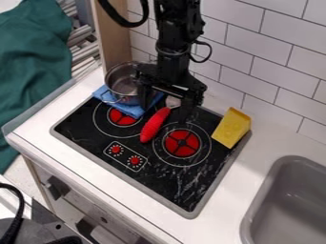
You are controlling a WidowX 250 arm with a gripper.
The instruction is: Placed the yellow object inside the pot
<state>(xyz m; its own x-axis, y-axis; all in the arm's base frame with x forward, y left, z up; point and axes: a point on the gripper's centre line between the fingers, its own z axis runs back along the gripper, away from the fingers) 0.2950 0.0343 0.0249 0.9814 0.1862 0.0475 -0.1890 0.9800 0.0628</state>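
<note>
The black gripper (pixel 164 110) hangs over the back middle of the stove, its two fingers spread wide. A red textured object (pixel 154 126) lies on the stovetop just below it, its upper end near the space between the fingers. At the stove's back right corner stands the yellow wedge-shaped object (pixel 231 128), apart from the gripper and to its right. The metal pot (pixel 119 97) is at the back left, partly on a blue cloth; the arm covers part of its right side.
The blue cloth (pixel 132 110) reaches onto the left burner. A small pale object (pixel 172 101) shows between the gripper's fingers. Behind the stove rises a white tiled wall (pixel 270 71). A grey sink (pixel 286 190) is at the lower right.
</note>
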